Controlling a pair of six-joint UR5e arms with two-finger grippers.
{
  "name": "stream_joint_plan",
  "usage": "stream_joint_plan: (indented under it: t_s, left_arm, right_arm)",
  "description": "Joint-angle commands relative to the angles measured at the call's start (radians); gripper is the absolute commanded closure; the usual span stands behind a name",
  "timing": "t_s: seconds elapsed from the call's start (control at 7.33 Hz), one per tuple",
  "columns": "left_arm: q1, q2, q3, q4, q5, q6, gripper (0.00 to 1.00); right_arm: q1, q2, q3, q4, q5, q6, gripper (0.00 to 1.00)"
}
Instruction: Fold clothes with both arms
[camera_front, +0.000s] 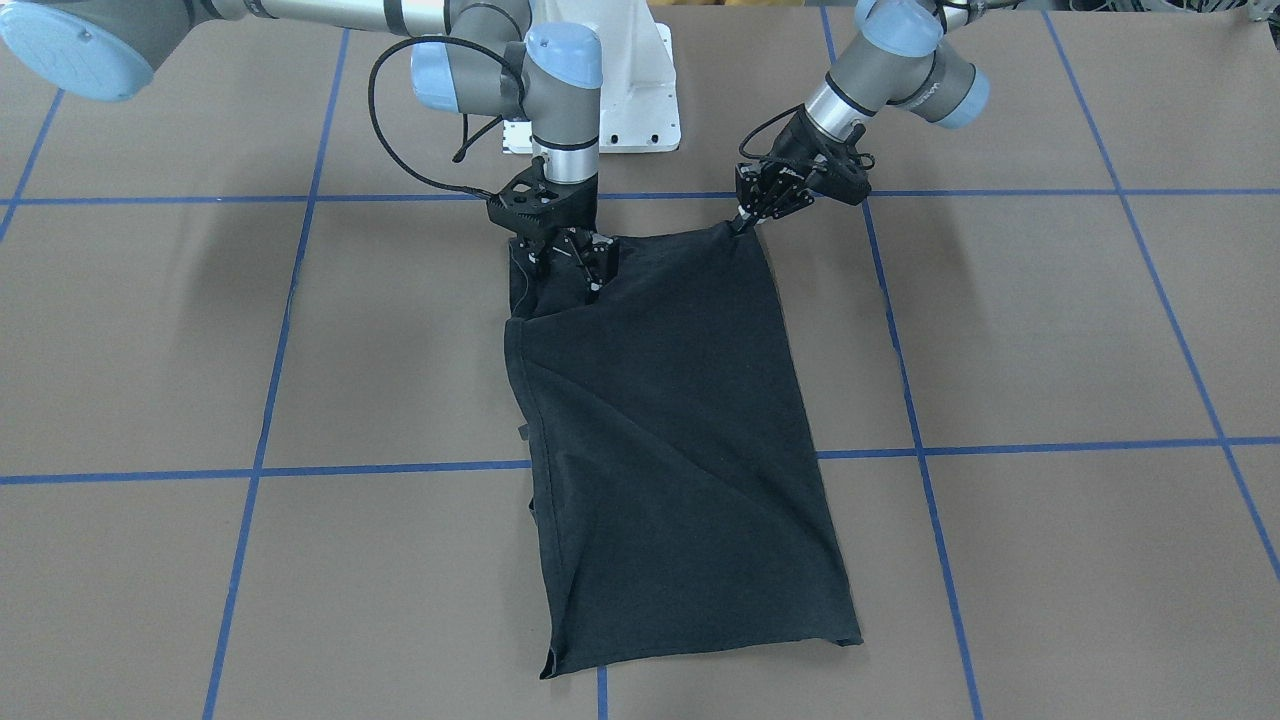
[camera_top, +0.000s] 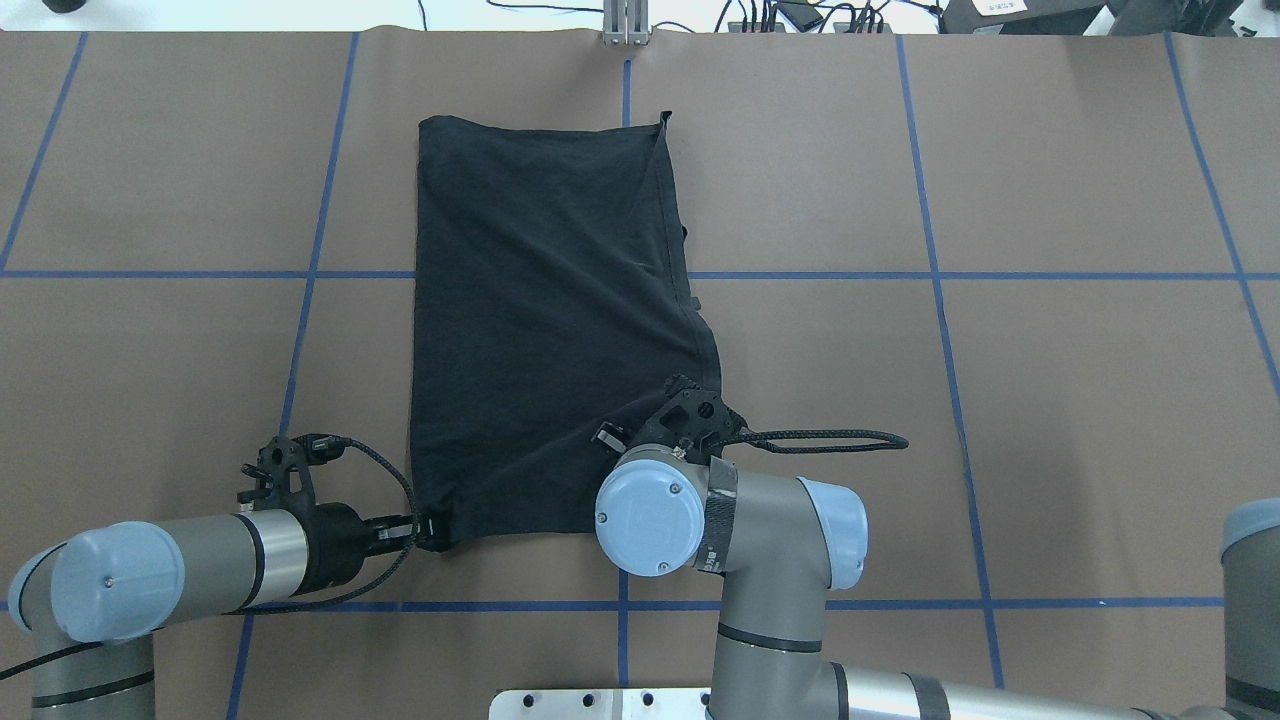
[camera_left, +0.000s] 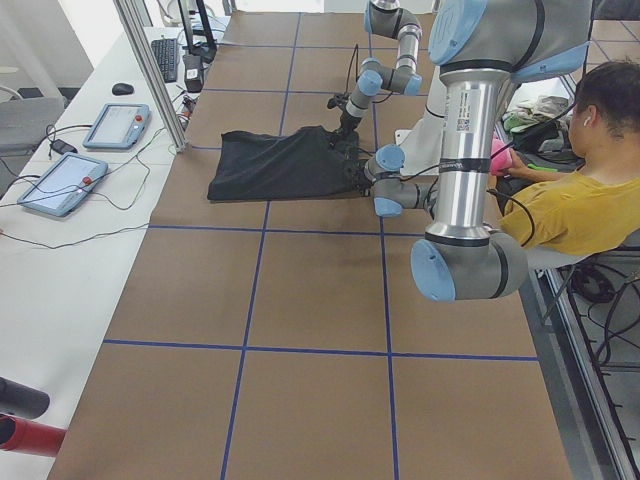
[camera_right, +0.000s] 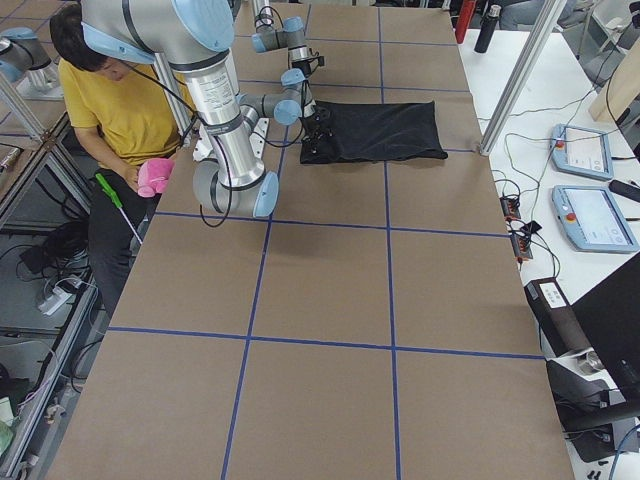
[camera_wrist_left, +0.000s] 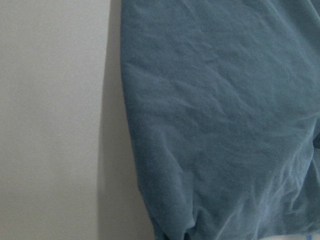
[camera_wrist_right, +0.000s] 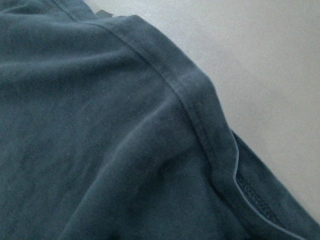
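The black T-shirt (camera_front: 680, 430) (camera_top: 540, 320) lies folded into a long rectangle down the middle of the table, with no graphic showing. My left gripper (camera_front: 742, 222) (camera_top: 425, 528) is shut on the corner nearest the robot, which is pulled up to a point. My right gripper (camera_front: 570, 268) stands over the other near corner, not yet shut on the fabric; in the overhead view its wrist hides the fingertips. Both wrist views are filled with the cloth (camera_wrist_left: 220, 125) (camera_wrist_right: 100, 140), a hem seam crossing the right one.
The white pedestal base (camera_front: 640, 90) stands just behind the grippers. A black cable loop (camera_top: 830, 440) hangs from the right wrist. A seated person in yellow (camera_left: 570, 210) (camera_right: 120, 100) is beside the robot. Tablets (camera_left: 60, 180) lie on the side bench.
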Motion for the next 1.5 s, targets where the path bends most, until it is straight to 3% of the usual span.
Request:
stream_joint_plan:
  t_s: [0.0, 1.36]
  left_arm:
    - [0.0, 0.0, 0.0, 0.0, 0.011, 0.002, 1.0]
    - [0.0, -0.009, 0.0, 0.0, 0.011, 0.002, 1.0]
  right_arm:
    - [0.001, 0.002, 0.001, 0.0, -0.007, 0.0, 1.0]
    - [0.024, 0.001, 0.071, -0.014, 0.0, -0.034, 1.0]
